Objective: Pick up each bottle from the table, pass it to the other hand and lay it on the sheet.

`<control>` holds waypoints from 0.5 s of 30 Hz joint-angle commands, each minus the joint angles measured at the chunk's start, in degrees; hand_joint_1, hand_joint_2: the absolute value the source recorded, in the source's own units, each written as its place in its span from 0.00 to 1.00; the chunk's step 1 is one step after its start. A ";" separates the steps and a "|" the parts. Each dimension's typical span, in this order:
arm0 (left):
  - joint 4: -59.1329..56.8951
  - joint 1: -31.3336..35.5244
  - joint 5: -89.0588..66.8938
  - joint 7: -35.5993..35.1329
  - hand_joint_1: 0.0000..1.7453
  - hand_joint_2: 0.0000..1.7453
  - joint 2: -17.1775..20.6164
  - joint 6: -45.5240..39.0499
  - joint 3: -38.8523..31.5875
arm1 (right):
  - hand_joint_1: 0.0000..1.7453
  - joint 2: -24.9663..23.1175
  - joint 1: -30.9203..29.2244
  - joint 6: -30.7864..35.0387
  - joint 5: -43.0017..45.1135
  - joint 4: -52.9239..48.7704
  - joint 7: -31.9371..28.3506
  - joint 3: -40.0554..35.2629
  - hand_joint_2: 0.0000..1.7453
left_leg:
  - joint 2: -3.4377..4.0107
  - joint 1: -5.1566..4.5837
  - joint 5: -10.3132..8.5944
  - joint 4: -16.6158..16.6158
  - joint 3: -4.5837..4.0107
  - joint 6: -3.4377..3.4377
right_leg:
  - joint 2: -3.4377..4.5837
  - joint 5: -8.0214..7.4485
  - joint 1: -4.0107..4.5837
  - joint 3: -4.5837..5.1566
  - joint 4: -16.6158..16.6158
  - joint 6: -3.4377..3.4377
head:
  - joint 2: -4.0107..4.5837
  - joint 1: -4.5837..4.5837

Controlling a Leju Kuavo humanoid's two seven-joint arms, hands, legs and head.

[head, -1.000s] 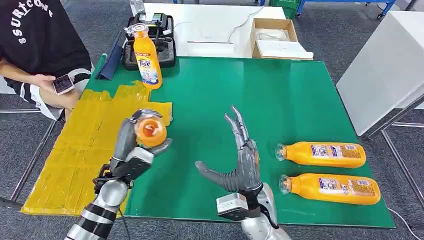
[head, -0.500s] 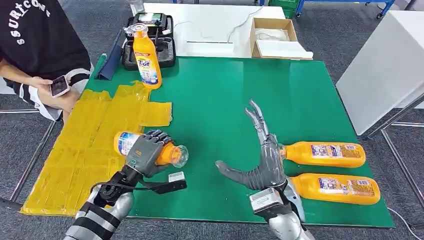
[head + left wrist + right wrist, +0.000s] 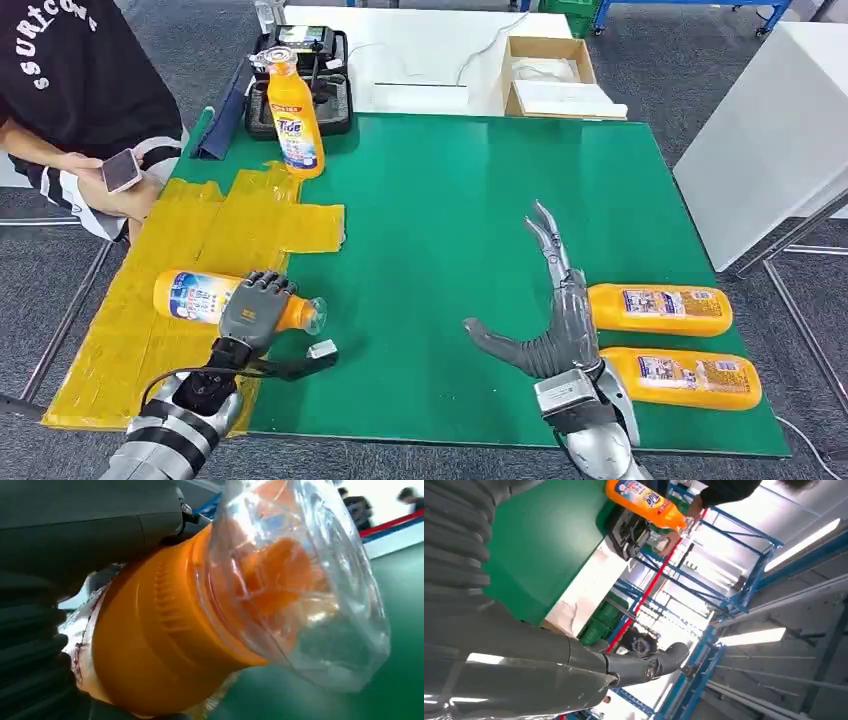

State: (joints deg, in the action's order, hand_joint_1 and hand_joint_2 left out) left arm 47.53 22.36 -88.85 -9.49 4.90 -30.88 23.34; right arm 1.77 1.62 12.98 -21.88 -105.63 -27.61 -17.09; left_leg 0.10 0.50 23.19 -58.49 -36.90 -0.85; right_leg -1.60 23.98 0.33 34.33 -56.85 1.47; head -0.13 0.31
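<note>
Item: held bottle, in the air above the yellow sheet, my left hand wrapped round its neck end. My right hand empty, fingers spread, beside two bottles lying on the green table.

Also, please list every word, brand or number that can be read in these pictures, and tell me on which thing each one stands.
"Tide": label of the upright bottle at the table's far side; the same word shows on it in the right wrist view.
"SURTCON": white letters on the person's black shirt, partly cut off.
Labels on the held bottle and the two lying bottles: too small to read.
</note>
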 commanded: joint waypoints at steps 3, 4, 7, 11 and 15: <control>-19.92 5.57 4.42 3.24 0.95 1.00 -0.26 -2.80 -4.33 | 0.00 0.78 -1.58 1.09 -0.26 4.16 0.13 -0.21 1.00 | 0.13 -0.03 0.02 0.08 0.32 0.02 | 0.25 -0.03 -0.03 -0.29 0.07 0.01 | 0.00 0.02; -19.92 5.57 4.42 3.24 0.95 1.00 -0.26 -2.80 -4.33 | 0.00 0.78 -1.58 1.09 -0.26 4.16 0.13 -0.21 1.00 | 0.12 -0.02 0.02 0.07 0.35 0.02 | 0.23 -0.03 -0.03 -0.31 0.06 0.01 | 0.00 0.02; -19.92 5.57 4.42 3.24 0.95 1.00 -0.26 -2.80 -4.33 | 0.00 0.78 -1.58 1.09 -0.26 4.16 0.13 -0.21 1.00 | 0.11 -0.01 0.01 0.08 0.46 0.03 | 0.22 -0.04 -0.02 -0.41 0.07 0.01 | 0.00 0.02; -21.06 4.59 9.51 9.63 0.00 1.00 -1.37 -3.97 -8.62 | 0.00 1.32 -1.49 1.37 0.47 4.15 0.11 -0.20 1.00 | 0.18 -0.06 -0.01 0.13 0.64 0.04 | 0.34 -0.07 -0.06 -0.54 0.08 0.02 | 0.00 0.02; -19.48 2.33 24.01 24.98 0.00 1.00 -3.84 -0.66 -15.28 | 0.00 1.62 -1.37 1.49 1.52 4.53 -0.48 0.04 1.00 | 0.16 -0.08 -0.02 0.15 0.68 0.06 | 0.29 -0.05 -0.06 -0.57 0.10 0.02 | 0.00 0.04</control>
State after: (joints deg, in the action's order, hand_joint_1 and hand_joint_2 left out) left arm 33.29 28.22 -78.92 0.07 4.57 -35.06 17.81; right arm 2.12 1.60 14.05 -21.75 -104.72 -27.58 -17.09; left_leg 0.09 0.49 23.16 -58.46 -36.40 -0.78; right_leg -1.58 23.97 0.35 33.87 -56.85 1.45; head -0.13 0.35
